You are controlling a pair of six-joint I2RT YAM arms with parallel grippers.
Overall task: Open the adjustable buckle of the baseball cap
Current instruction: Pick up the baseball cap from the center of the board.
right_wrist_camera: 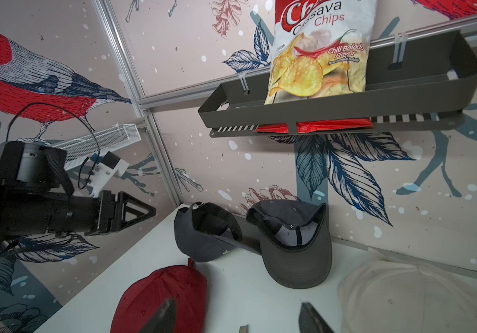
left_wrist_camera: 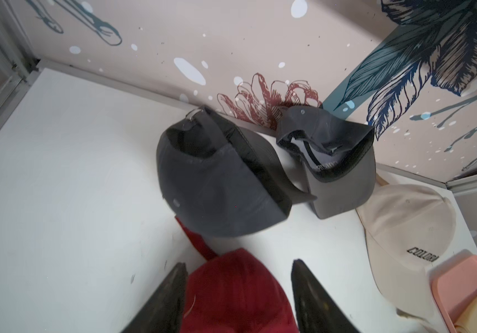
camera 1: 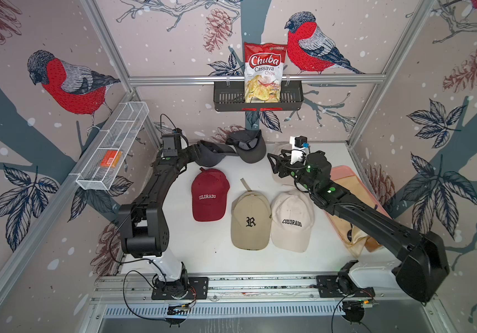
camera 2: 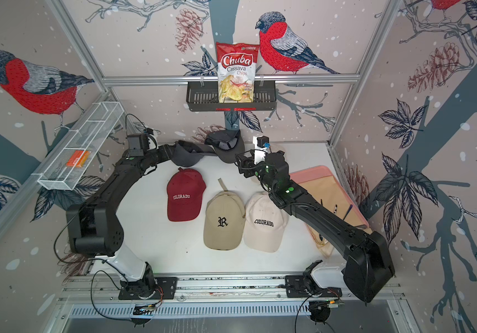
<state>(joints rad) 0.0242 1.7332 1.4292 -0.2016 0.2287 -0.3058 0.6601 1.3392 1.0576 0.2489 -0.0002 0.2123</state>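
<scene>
Left hand [left_wrist_camera: 238, 263] and right hand [right_wrist_camera: 237, 302] both open and empty; dark grey cap [left_wrist_camera: 211, 187] at worktop's [left_wrist_camera: 58, 173] back, light and floppy, likely best pinched by its strap [left_wrist_camera: 260, 161] beside the metal buckle [left_wrist_camera: 192, 116].

Dark grey baseball cap [left_wrist_camera: 211, 196], on its side near the back wall [left_wrist_camera: 231, 43], metal buckle [left_wrist_camera: 192, 116] uppermost

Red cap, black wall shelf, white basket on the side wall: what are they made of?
Red cap: woven cotton-like fabric, matte; seams and embroidered lettering show. Black wall shelf: likely thin sheet metal, matte dark coating; bent walls, punched slots. White basket: wire mesh, probably white-coated metal; see-through grid.
</scene>
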